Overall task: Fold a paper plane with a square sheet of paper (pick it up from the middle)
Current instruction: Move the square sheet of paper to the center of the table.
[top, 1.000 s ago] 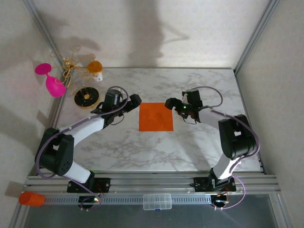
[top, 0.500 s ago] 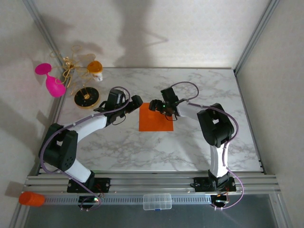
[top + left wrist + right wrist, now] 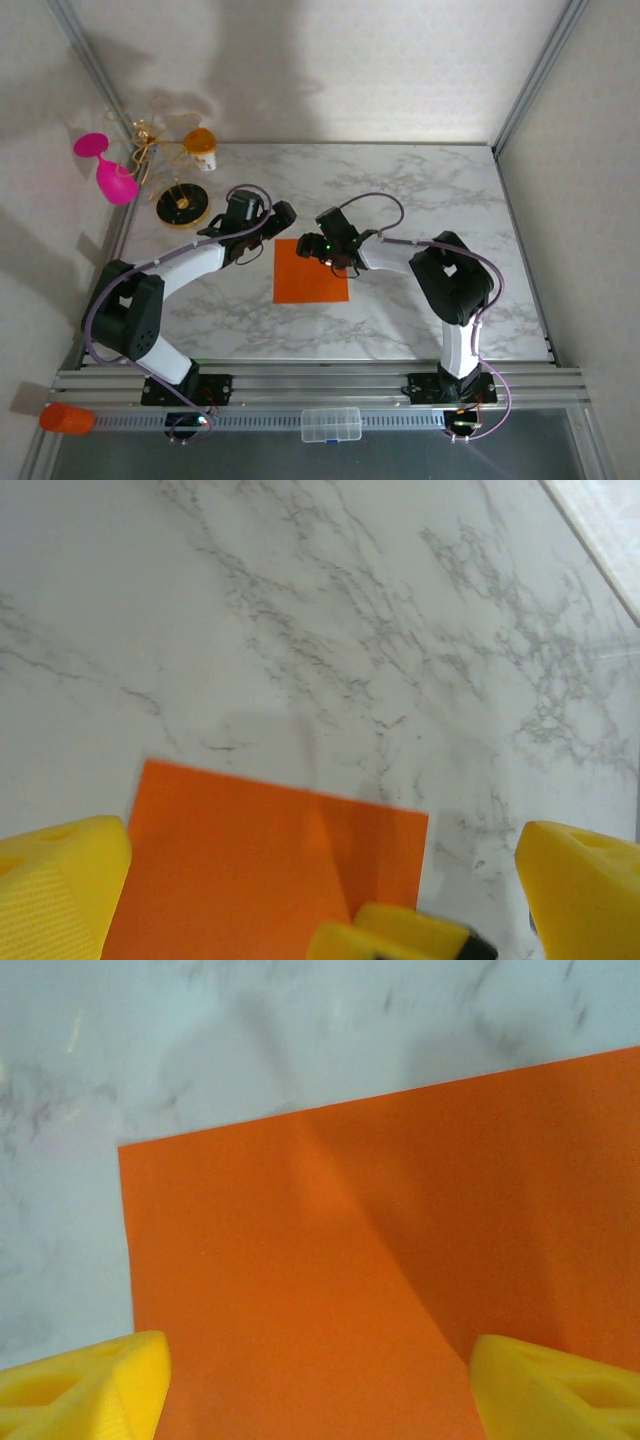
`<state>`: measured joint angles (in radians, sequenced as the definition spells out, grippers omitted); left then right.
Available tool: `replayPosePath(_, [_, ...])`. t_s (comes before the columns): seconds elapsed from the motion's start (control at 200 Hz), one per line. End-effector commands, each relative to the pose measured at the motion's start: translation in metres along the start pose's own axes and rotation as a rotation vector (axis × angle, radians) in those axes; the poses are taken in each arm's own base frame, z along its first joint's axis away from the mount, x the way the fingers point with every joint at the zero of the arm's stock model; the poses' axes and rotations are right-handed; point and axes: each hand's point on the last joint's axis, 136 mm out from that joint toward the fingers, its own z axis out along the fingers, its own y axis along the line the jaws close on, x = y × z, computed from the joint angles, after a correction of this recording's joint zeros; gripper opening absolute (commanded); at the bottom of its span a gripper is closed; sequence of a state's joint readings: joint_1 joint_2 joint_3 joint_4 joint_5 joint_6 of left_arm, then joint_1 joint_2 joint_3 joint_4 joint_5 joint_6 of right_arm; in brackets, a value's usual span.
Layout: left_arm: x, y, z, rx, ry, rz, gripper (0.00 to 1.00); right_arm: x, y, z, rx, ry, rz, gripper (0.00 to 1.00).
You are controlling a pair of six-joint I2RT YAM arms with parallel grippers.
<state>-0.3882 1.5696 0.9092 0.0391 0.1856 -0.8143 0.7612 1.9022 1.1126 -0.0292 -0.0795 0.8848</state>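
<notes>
The square sheet of paper [image 3: 311,284] lies flat on the marble table, bright orange and unfolded. My right gripper [image 3: 304,247] is at the sheet's far edge, open, its yellow fingers [image 3: 555,1388] spread wide just above the orange surface [image 3: 380,1250]. Whether they touch it I cannot tell. My left gripper [image 3: 284,214] hovers open just beyond the sheet's far left corner. In the left wrist view the paper [image 3: 250,860] sits between its yellow fingers [image 3: 60,885], and a fingertip of the right gripper [image 3: 400,940] shows at the bottom over the sheet.
At the table's far left corner are a pink goblet [image 3: 110,176], an orange-and-white cup [image 3: 202,146] and a black round stand with gold wire [image 3: 183,205]. An orange cylinder [image 3: 66,418] and a clear plastic box [image 3: 330,424] lie on the near rail.
The right arm swung left, from beside the sheet's right edge to its far edge. The sheet slid toward the near left. The left gripper hardly moved.
</notes>
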Motion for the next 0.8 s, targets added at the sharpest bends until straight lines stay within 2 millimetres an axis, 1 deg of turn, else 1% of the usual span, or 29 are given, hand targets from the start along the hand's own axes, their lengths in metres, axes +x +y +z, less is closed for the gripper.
replayPosePath(0.0, [-0.001, 0.01, -0.005, -0.035, -0.015, -0.029, 0.99, 0.007, -0.005, -0.012, -0.002, 0.017, 0.101, 0.8])
replayPosePath(0.065, [0.002, 0.012, -0.005, -0.049, -0.007, -0.027, 0.98, -0.012, 0.014, -0.031, -0.071, -0.045, 0.093, 0.81])
replayPosePath(0.11, [0.005, 0.016, -0.005, -0.078, 0.001, -0.026, 0.98, -0.026, 0.021, -0.048, -0.092, -0.101, 0.084, 0.84])
replayPosePath(0.15, [0.009, 0.02, -0.005, -0.104, 0.013, -0.02, 0.98, -0.037, 0.021, -0.062, -0.088, -0.15, 0.071, 0.87])
replayPosePath(0.18, [0.012, 0.021, -0.006, -0.124, 0.019, -0.009, 0.97, -0.044, 0.017, -0.072, -0.075, -0.184, 0.064, 0.88])
replayPosePath(0.23, [0.019, 0.024, -0.007, -0.172, 0.028, 0.016, 0.98, -0.052, 0.003, -0.083, -0.033, -0.229, 0.051, 0.92])
replayPosePath(0.26, [0.024, 0.023, -0.007, -0.195, 0.034, 0.042, 0.98, -0.051, -0.005, -0.087, -0.006, -0.244, 0.034, 0.94])
replayPosePath(0.275, [0.027, 0.023, -0.008, -0.206, 0.038, 0.056, 0.98, -0.06, -0.016, -0.091, 0.015, -0.264, 0.042, 0.95])
replayPosePath(0.34, [0.038, 0.022, -0.009, -0.264, 0.051, 0.115, 0.99, -0.067, -0.043, -0.098, 0.086, -0.296, 0.018, 0.98])
replayPosePath(0.411, [0.052, 0.017, -0.009, -0.31, 0.07, 0.177, 0.99, -0.073, -0.068, -0.104, 0.162, -0.315, -0.017, 0.99])
replayPosePath(0.496, [0.073, 0.006, -0.005, -0.328, 0.1, 0.244, 0.99, -0.08, -0.091, -0.108, 0.238, -0.334, -0.052, 0.99])
replayPosePath(0.596, [0.101, -0.005, 0.004, -0.355, 0.143, 0.318, 0.99, -0.088, -0.106, -0.111, 0.281, -0.347, -0.075, 0.99])
replayPosePath(0.656, [0.116, -0.006, 0.01, -0.384, 0.166, 0.362, 0.99, -0.091, -0.112, -0.111, 0.291, -0.355, -0.081, 0.99])
replayPosePath(0.716, [0.127, -0.006, 0.016, -0.404, 0.191, 0.385, 0.99, -0.092, -0.118, -0.111, 0.297, -0.36, -0.076, 0.99])
replayPosePath(0.791, [0.136, -0.007, 0.022, -0.405, 0.212, 0.387, 0.99, -0.092, -0.124, -0.109, 0.296, -0.356, -0.065, 0.99])
